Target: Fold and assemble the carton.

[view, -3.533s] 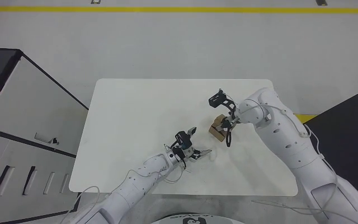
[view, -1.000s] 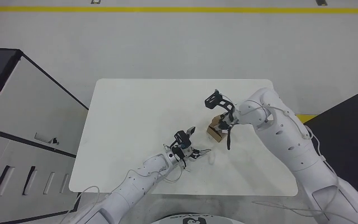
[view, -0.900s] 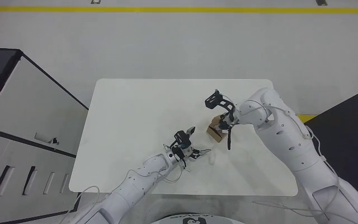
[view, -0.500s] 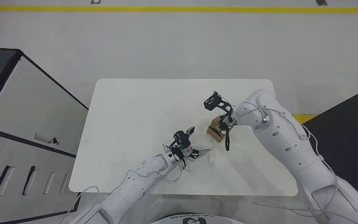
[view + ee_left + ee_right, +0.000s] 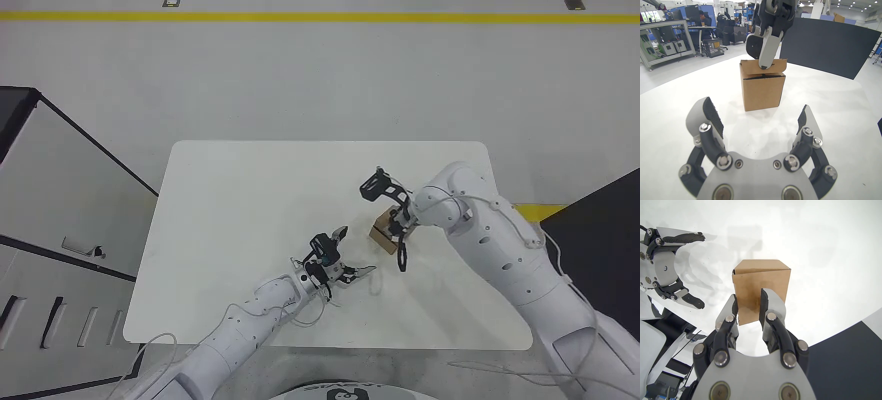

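Note:
A small brown carton (image 5: 383, 232) (image 5: 762, 92) (image 5: 762, 283) stands upright on the white table (image 5: 250, 200), its lid flap slightly raised. My right gripper (image 5: 397, 226) (image 5: 749, 296) (image 5: 761, 62) hangs directly above it. Its fingers are close together with the lid flap between them, and one fingertip (image 5: 763, 66) touches the tuck edge. My left gripper (image 5: 352, 252) (image 5: 755, 103) (image 5: 702, 271) hovers low over the table a short way in front of the carton. It is open, holds nothing and is apart from the carton.
A black panel (image 5: 600, 220) (image 5: 829, 47) stands off the table's right side. A dark cabinet (image 5: 40, 180) sits to the left. The white tabletop is bare around the carton, with wide room toward the left and far edges.
My right gripper and the carton have shifted slightly toward the left gripper. The left arm has barely moved and stays open.

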`<state>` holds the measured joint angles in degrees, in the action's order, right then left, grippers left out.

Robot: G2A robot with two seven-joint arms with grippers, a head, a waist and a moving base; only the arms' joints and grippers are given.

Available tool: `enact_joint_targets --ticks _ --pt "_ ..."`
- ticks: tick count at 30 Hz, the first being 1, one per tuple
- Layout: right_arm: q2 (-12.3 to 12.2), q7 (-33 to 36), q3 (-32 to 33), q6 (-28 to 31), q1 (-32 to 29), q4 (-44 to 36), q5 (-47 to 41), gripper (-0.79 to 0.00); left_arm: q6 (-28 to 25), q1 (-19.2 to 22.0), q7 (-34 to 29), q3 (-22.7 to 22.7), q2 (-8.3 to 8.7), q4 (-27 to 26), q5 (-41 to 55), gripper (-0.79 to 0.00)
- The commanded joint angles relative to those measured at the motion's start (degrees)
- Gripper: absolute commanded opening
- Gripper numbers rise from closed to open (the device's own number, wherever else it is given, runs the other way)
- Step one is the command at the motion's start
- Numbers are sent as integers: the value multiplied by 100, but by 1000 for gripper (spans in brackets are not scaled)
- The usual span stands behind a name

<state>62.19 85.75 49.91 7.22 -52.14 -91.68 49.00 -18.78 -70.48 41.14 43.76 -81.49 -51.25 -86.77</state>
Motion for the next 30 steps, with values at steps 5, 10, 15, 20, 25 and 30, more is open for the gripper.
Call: enact_joint_targets --ticks 5,10,15,20,25,30 --pt "12 -3 -51 -12 20 -1 50 -570 -10 -3 11 -3 2 -14 -11 0" --pt "13 26 -65 -36 16 -43 108 -434 -16 -10 -6 -12 1 -27 -10 0" --pt "18 32 -96 -34 7 -73 148 -422 -5 -15 -8 -15 1 -41 -15 0" --pt "30 31 -137 -40 22 -70 196 -428 -1 -19 -10 -15 2 -51 -17 0" --pt "41 35 -179 -33 37 -75 262 -456 -1 -26 0 -11 4 -55 -6 0" --pt "50 29 -207 -61 46 -79 352 -570 9 -27 8 -11 5 -59 -14 0"
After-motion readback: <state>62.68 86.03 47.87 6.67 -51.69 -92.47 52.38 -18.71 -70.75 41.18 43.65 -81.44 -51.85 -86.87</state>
